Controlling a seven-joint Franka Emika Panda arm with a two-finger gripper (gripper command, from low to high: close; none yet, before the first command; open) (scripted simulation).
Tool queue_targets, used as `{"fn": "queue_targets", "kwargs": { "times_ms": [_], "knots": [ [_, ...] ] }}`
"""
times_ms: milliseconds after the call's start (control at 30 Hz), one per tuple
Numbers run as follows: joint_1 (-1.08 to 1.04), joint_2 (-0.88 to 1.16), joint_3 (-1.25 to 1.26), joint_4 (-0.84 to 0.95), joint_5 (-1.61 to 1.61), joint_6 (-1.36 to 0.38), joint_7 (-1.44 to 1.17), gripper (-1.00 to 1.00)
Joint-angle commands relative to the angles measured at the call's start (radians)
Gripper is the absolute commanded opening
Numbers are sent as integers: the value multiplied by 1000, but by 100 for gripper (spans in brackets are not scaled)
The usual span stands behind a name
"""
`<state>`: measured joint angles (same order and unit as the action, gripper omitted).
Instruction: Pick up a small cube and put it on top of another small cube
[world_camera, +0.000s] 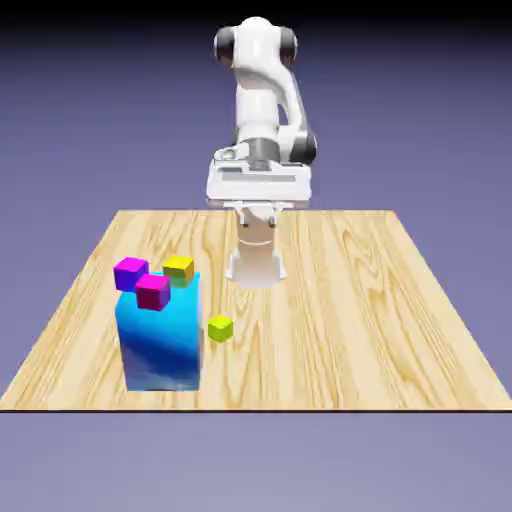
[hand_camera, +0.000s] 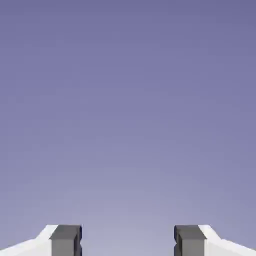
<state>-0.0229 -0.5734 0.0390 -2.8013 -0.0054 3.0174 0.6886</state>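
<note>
Exterior view: tiny lime yellow-green small cube (world_camera: 220, 327) rests on the light wooden table (world_camera: 350, 320), just beside the big blue block (world_camera: 159, 335) at its three o'clock. Gripper (hand_camera: 128, 241) jaws apart, empty.

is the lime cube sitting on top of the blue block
No, the lime cube sits on the table beside the blue block.

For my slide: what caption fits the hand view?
Open pincer, empty, facing only plain blue-violet backdrop.
</note>
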Motion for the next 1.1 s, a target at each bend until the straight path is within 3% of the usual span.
{"fn": "queue_targets", "kwargs": {
  "times_ms": [0,1067],
  "knots": [
    [-29,-3,32,7,-4,-16,-44,0],
    [-954,-94,1068,239,-148,-537,-1435,0]
  ]
}}
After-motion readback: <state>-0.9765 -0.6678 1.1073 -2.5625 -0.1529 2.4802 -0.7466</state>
